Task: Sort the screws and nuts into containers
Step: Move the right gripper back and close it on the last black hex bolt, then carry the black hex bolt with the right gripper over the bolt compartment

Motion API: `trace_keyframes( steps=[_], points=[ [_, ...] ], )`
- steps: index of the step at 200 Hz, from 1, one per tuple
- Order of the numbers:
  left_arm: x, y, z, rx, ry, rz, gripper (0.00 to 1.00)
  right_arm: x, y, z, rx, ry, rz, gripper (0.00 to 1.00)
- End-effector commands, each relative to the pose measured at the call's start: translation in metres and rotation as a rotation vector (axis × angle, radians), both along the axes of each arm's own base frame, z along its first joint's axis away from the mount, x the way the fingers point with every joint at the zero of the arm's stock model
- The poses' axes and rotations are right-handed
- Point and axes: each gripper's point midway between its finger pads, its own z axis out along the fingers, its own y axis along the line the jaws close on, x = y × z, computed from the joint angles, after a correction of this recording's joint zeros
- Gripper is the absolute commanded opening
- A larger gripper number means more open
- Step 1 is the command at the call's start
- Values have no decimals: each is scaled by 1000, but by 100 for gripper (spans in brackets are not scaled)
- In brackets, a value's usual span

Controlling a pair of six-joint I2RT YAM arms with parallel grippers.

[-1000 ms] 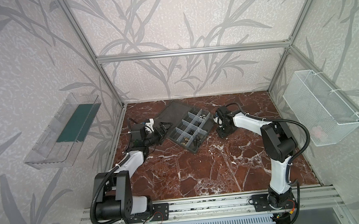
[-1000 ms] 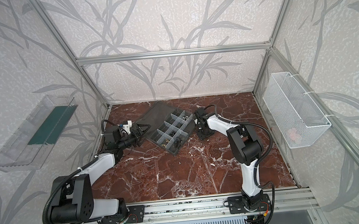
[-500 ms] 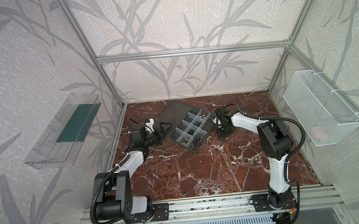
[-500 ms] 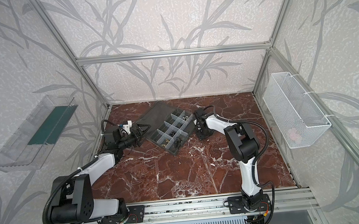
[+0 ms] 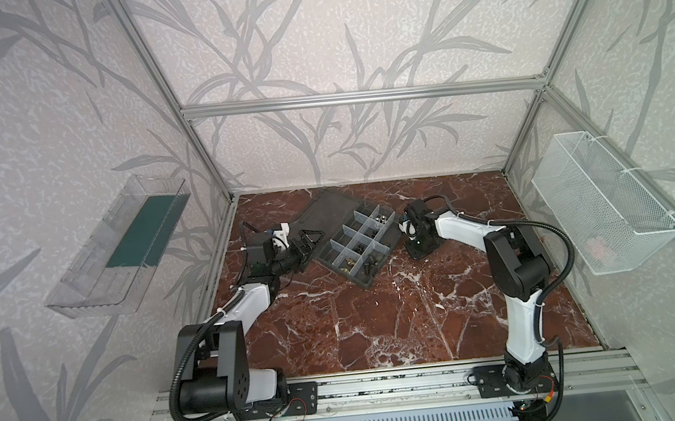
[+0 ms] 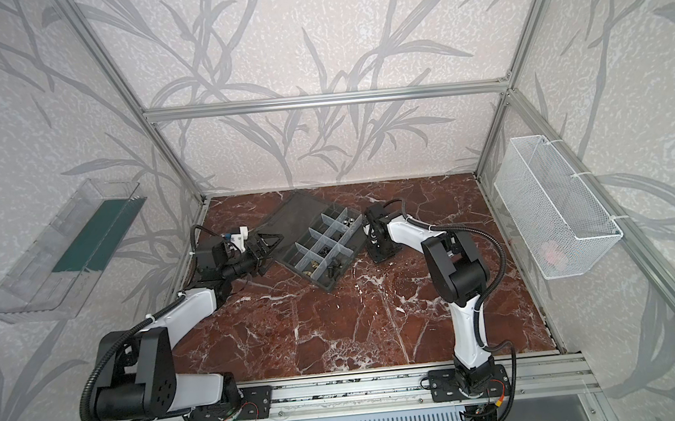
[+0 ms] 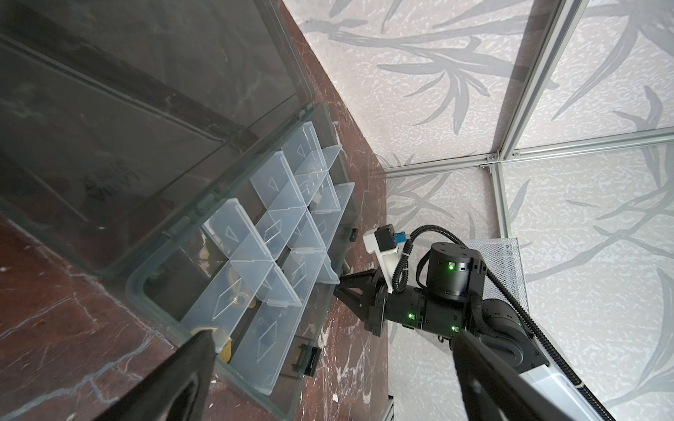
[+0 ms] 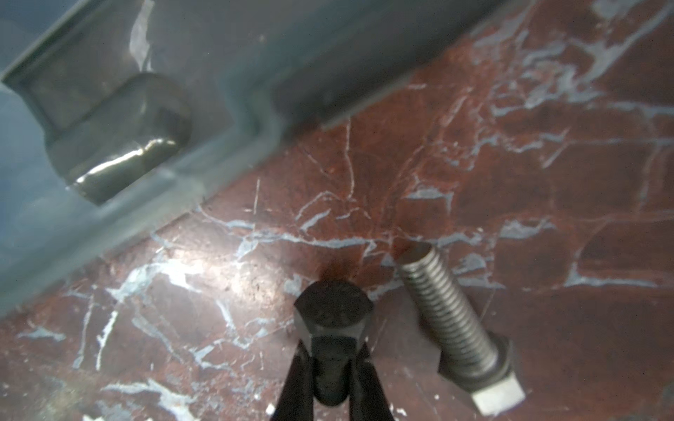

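Observation:
The dark grey organizer box stands open at the back middle, its containers (image 5: 364,229) (image 6: 326,239) divided by whitish walls (image 7: 255,255) and its lid (image 5: 323,212) lying flat. Silver nuts (image 5: 380,218), dark screws (image 5: 360,249) and brass nuts (image 5: 347,265) (image 7: 239,300) lie in separate cells. My right gripper (image 5: 410,236) (image 6: 371,239) (image 8: 331,355) is down at the table by the box's right side. It is shut on a dark hex-head screw (image 8: 333,320). A silver screw (image 8: 450,313) lies loose right beside it. My left gripper (image 5: 316,238) (image 7: 332,333) is open at the lid's left edge, holding nothing.
A white mesh basket (image 5: 602,201) hangs on the right wall and a clear bin (image 5: 122,243) on the left wall. The box's grey side wall (image 8: 219,54) is a short way from the held screw. Red marble tabletop (image 5: 379,320) stretches to the front rail.
My right gripper's fingers have closed onto the dark screw beside the box, and the arm's elbow has swung slightly. The left arm has not moved.

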Motion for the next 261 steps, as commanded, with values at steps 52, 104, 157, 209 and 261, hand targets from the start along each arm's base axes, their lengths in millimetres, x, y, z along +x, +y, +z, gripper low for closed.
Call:
trace_keyframes(
  steps=[52,104,157,209,261],
  points=[
    [2,1,12,-3,-43,2,99,-2,33,133,301,-225,60,0],
    [3,1,13,-3,-45,2,100,-22,74,153,419,-211,160,0],
    [2,2,13,0,-44,3,100,-30,109,120,381,-123,230,0],
    [2,2,13,2,-44,2,100,-29,131,96,343,-77,256,0],
    [1,1,13,2,-44,-1,100,-26,133,77,260,-43,266,1]
  ],
)
